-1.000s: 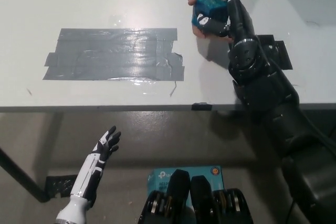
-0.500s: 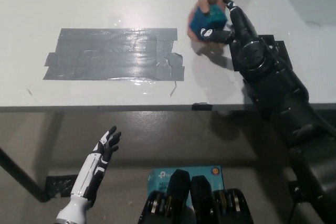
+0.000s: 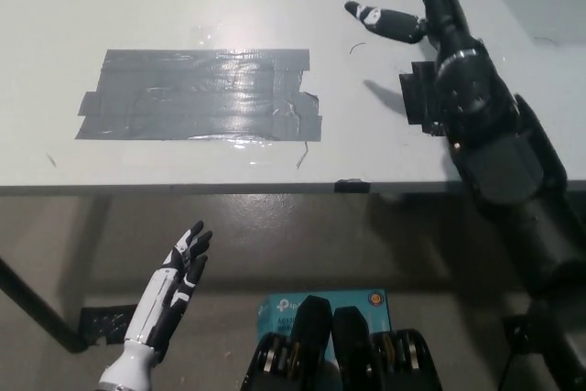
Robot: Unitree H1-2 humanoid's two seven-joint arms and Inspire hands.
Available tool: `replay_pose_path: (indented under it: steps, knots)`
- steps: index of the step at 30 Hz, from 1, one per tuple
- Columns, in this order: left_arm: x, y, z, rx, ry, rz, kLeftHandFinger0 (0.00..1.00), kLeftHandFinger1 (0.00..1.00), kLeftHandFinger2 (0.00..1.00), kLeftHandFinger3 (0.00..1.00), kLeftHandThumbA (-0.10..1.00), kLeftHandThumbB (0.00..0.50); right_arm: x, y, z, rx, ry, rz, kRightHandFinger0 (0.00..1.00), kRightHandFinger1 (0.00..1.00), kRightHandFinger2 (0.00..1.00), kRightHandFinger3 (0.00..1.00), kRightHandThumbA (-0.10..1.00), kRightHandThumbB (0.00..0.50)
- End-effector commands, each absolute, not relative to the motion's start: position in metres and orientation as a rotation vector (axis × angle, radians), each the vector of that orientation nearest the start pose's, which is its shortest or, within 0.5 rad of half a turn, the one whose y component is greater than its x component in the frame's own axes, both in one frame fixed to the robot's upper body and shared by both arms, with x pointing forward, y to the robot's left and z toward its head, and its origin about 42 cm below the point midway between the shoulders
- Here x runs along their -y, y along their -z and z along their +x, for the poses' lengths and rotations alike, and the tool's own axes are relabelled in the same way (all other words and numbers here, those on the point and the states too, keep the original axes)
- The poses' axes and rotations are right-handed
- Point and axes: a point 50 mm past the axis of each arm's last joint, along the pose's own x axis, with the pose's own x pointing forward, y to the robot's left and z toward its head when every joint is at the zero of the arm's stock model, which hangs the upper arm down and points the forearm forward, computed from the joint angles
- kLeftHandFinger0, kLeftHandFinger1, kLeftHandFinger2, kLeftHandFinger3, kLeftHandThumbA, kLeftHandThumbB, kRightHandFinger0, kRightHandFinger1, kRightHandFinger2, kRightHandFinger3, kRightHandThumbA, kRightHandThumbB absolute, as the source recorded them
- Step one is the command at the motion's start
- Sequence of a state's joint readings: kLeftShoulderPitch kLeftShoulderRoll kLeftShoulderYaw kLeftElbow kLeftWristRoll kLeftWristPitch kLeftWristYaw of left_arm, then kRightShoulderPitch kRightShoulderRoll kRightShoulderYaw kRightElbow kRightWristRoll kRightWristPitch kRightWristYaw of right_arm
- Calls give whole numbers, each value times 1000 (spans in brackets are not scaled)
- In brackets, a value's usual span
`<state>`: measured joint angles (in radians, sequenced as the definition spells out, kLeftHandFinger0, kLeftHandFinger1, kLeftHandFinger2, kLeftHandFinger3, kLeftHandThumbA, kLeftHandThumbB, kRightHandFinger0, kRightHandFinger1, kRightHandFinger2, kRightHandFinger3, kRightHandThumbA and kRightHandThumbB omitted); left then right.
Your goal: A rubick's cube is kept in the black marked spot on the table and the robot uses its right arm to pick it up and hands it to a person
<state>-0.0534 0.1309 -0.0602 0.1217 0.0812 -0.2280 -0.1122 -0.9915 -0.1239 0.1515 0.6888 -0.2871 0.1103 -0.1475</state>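
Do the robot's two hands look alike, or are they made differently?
They differ in colour. The left hand is white with black segments along its slim fingers, on a white forearm. The right hand is black with pale fingertip caps, on a thick black arm built of bulky rounded segments.

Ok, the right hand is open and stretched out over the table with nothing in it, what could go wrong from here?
The right hand reaches far over the white table, fingers spread and well above its top; pulling back low could drag them across it. The forearm hangs over the black marked spot and hides most of it, so a low retreat might scrape the tape. The left hand rests open in front of the table edge; reaching forward too low could hit the edge.
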Motion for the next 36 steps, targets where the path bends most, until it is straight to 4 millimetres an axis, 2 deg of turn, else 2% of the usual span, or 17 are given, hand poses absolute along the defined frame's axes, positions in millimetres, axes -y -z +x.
replay_pose_path:
  steps: [1, 2, 5, 7, 8, 10, 12, 14, 15, 16, 19, 23, 24, 30, 31, 34, 36]
  knots:
    - [-231, -105, 304, 187, 214, 240, 1000, 1000, 1000, 1000, 908, 260, 175, -393, 451, 583, -31, -513, 1000, 1000, 1000, 1000, 877, 451]
    - [-232, -106, 305, 190, 214, 243, 1000, 1000, 1000, 1000, 907, 260, 178, -393, 437, 613, -43, -499, 1000, 1000, 1000, 1000, 876, 437]
    - [-233, -107, 309, 200, 210, 246, 1000, 1000, 1000, 1000, 907, 256, 192, -388, 386, 717, -85, -434, 1000, 1000, 1000, 1000, 923, 316]
    - [-233, -108, 310, 201, 210, 244, 1000, 1000, 1000, 1000, 907, 250, 196, -386, 370, 731, -119, -396, 1000, 1000, 1000, 1000, 942, 292]
    - [-231, -108, 310, 198, 211, 245, 1000, 1000, 1000, 1000, 908, 251, 203, -381, 347, 758, -151, -341, 1000, 1000, 1000, 1000, 961, 266]
    - [-231, -107, 310, 195, 213, 245, 1000, 1000, 1000, 1000, 909, 252, 207, -377, 329, 781, -163, -313, 1000, 1000, 1000, 1000, 979, 265]
    - [-230, -106, 310, 192, 213, 243, 1000, 1000, 1000, 1000, 905, 255, 215, -365, 300, 797, -173, -270, 1000, 1000, 1000, 1000, 982, 268]
    - [-232, -105, 311, 187, 209, 243, 1000, 1000, 1000, 1000, 902, 258, 220, -351, 288, 798, -177, -268, 1000, 1000, 1000, 1000, 953, 224]
    - [-232, -105, 311, 186, 208, 242, 1000, 1000, 1000, 1000, 901, 259, 221, -347, 285, 796, -176, -270, 1000, 1000, 1000, 1000, 951, 224]
    - [-232, -104, 310, 183, 209, 244, 1000, 1000, 1000, 1000, 900, 254, 225, -339, 282, 783, -166, -288, 1000, 1000, 1000, 1000, 949, 195]
    - [-231, -103, 310, 180, 212, 242, 1000, 1000, 1000, 1000, 903, 258, 227, -329, 279, 757, -160, -287, 1000, 1000, 1000, 1000, 956, 198]
    - [-231, -102, 311, 183, 213, 247, 1000, 1000, 1000, 1000, 912, 253, 234, -290, 278, 638, -169, -221, 1000, 1000, 1000, 1000, 957, 170]
    - [-231, -102, 312, 183, 213, 246, 1000, 1000, 1000, 1000, 912, 252, 235, -287, 278, 630, -168, -219, 1000, 1000, 1000, 1000, 956, 169]
    - [-232, -101, 313, 181, 213, 245, 1000, 1000, 1000, 1000, 919, 244, 244, -232, 304, 460, -147, -235, 1000, 1000, 1000, 1000, 980, 170]
    - [-232, -101, 314, 181, 214, 243, 1000, 1000, 1000, 1000, 918, 245, 244, -223, 308, 432, -148, -234, 1000, 1000, 1000, 1000, 967, 176]
    - [-233, -101, 315, 179, 214, 242, 1000, 1000, 1000, 1000, 914, 248, 241, -211, 312, 401, -154, -213, 1000, 1000, 1000, 1000, 937, 180]
    - [-232, -99, 315, 174, 213, 244, 1000, 1000, 1000, 1000, 913, 247, 236, -191, 319, 346, -164, -224, 1000, 1000, 1000, 1000, 938, 207]
